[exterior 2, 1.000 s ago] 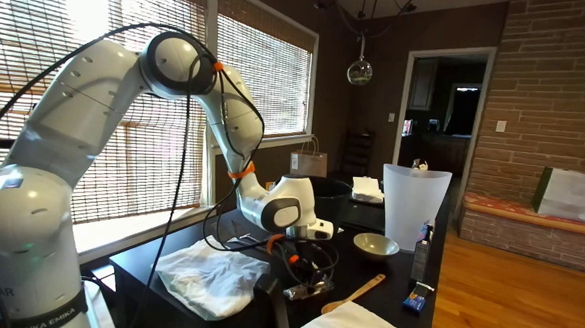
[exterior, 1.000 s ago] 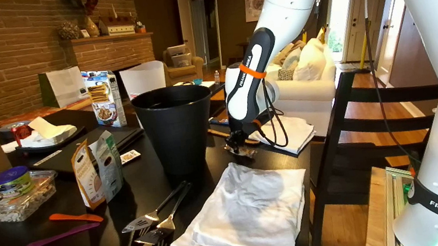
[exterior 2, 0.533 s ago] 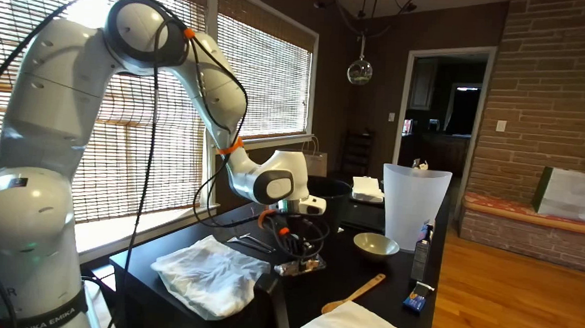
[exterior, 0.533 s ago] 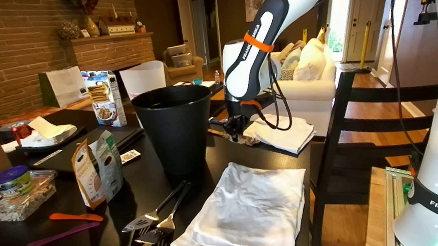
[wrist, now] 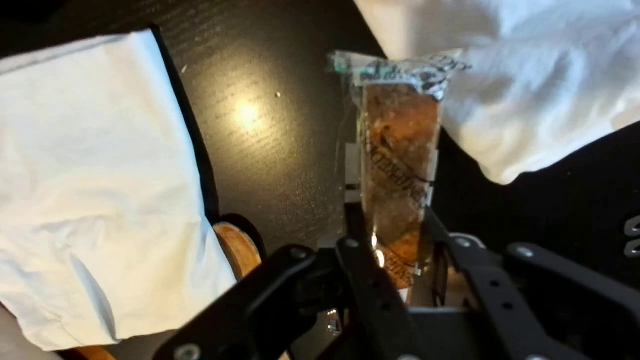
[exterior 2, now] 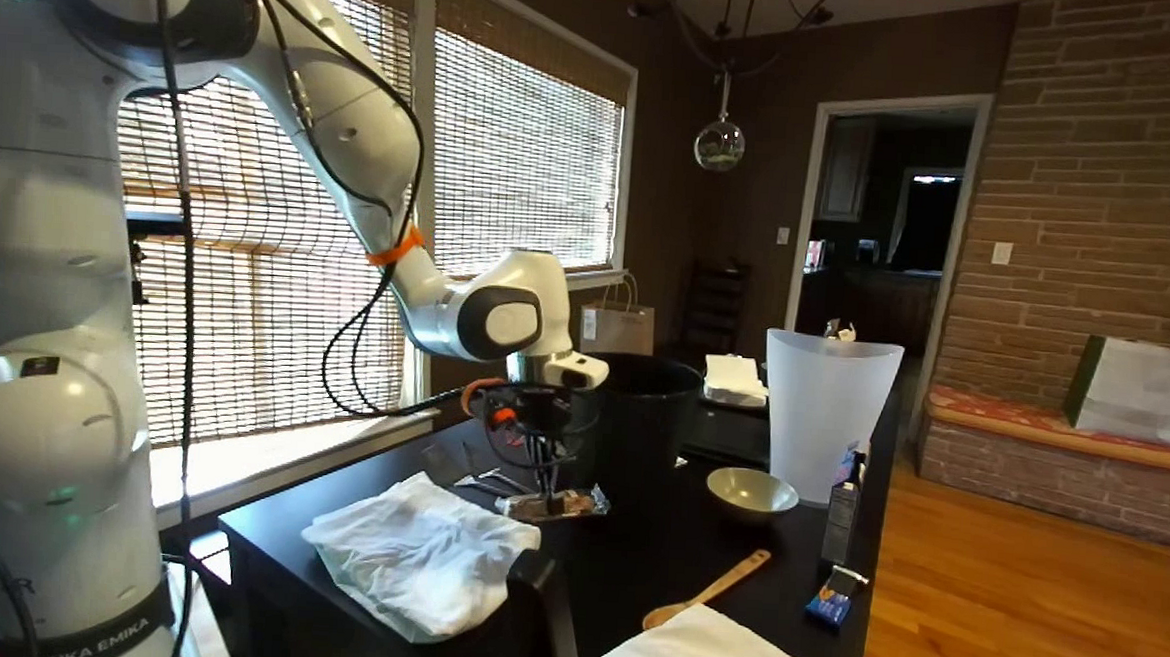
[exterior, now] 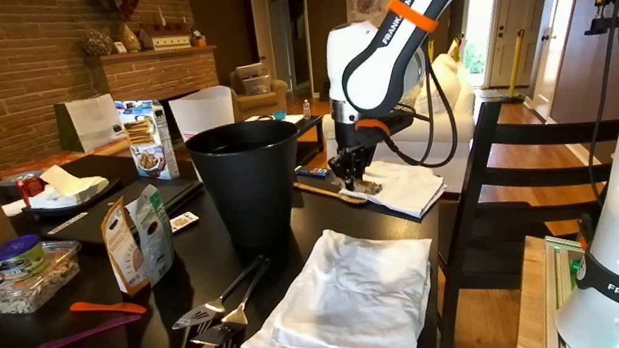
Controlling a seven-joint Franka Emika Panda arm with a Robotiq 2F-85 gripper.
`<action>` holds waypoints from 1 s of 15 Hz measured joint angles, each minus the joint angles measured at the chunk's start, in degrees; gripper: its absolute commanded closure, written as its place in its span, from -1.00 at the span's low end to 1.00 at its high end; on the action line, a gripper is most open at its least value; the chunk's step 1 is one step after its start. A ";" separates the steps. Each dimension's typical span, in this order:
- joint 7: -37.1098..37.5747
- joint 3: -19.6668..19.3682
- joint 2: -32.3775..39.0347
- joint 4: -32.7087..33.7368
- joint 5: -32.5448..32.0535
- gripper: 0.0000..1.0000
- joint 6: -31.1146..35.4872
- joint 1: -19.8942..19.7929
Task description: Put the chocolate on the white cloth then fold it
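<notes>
So, gripping the chocolate [exterior 2: 576, 504] in the end effector [exterior 2: 548, 494] above the tabletop [exterior 2: 633, 563], holding it lengthwise left-to-right in an exterior view; hanging right and far of the white cloth [exterior 2: 423, 560], probably needing to go left and near.

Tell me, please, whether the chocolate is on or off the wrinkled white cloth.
Off: the claw grips the chocolate, and an exterior view shows it apart from the white cloth.

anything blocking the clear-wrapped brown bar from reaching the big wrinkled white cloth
Nothing visible stands between the clear-wrapped brown bar, held in the black two-fingered gripper, and the wrinkled white cloth. The silver metal utensils lie beside the cloth, off that path.
</notes>
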 measured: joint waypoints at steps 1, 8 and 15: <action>1.59 0.39 -1.49 -1.42 -0.69 0.44 -0.39 -0.03; 2.96 1.30 -4.57 -4.36 -0.92 0.86 -0.41 -0.35; 3.25 5.58 -7.98 -10.01 0.43 0.86 -0.46 -0.57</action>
